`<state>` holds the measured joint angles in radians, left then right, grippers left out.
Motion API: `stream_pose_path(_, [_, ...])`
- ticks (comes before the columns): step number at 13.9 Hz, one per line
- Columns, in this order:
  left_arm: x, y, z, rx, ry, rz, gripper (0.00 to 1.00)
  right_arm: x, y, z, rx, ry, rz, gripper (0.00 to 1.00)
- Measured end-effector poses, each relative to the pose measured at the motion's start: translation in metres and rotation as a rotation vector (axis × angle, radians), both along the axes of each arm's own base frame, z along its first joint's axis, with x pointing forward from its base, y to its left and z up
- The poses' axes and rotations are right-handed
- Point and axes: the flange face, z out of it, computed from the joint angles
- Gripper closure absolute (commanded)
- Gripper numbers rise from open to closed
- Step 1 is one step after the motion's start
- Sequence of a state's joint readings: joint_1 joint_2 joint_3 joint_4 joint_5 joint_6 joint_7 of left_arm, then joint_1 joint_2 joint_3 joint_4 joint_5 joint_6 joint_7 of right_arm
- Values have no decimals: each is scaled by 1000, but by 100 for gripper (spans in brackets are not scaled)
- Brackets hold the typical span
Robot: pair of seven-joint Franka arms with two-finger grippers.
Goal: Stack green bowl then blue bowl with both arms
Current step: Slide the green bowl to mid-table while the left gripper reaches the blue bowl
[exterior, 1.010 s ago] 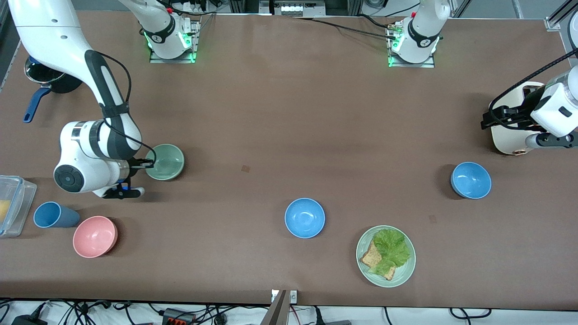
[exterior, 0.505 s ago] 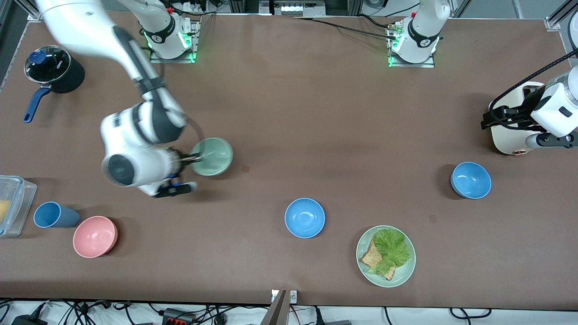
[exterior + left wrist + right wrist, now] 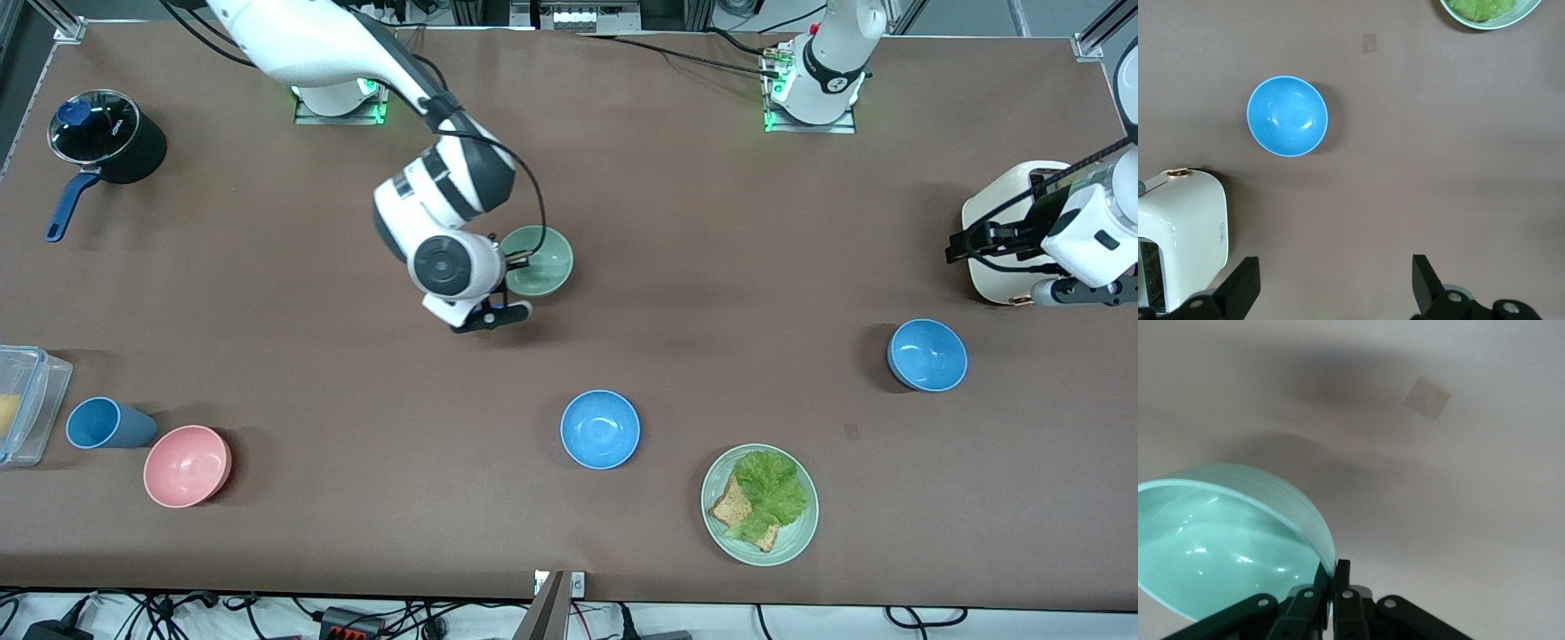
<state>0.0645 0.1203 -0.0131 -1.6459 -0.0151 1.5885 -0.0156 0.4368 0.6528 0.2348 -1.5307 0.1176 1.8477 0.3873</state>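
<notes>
- One blue bowl (image 3: 600, 429) sits mouth-up on the counter (image 3: 676, 267), nearest the front camera; a second blue bowl (image 3: 927, 356) lies ahead of the left jaws.
- Left gripper (image 3: 1331, 290): jaws spread wide, empty, over bare counter beside the toaster (image 3: 1000, 236).
- Right gripper (image 3: 516, 260): arm stretched mid-counter, jaws clenched on the green bowl (image 3: 536, 261) rim, bowl lifted, mouth tilted upward.

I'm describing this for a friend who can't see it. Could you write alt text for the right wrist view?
The right gripper pinches the rim of the green bowl between its black fingers, holding it tilted in the air over the bare brown table. The bowl's shadow falls on the tabletop, near a small pale square mark.
</notes>
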Motion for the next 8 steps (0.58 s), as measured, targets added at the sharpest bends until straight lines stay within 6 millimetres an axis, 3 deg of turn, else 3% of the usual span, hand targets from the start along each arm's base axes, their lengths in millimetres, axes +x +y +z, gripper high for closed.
stream_pose_path(5, [10, 3, -29, -6, 35, -30, 0, -6, 19, -36, 16, -19, -14, 100])
stream_pose_path(7, [24, 14, -60, -2, 11, -70, 0, -9, 24, -45, 16, -21, -20, 100])
stream_pose_path(8, [30, 30, -82, -7, -2, -88, 0, -10, 25, -49, 16, -23, -25, 99])
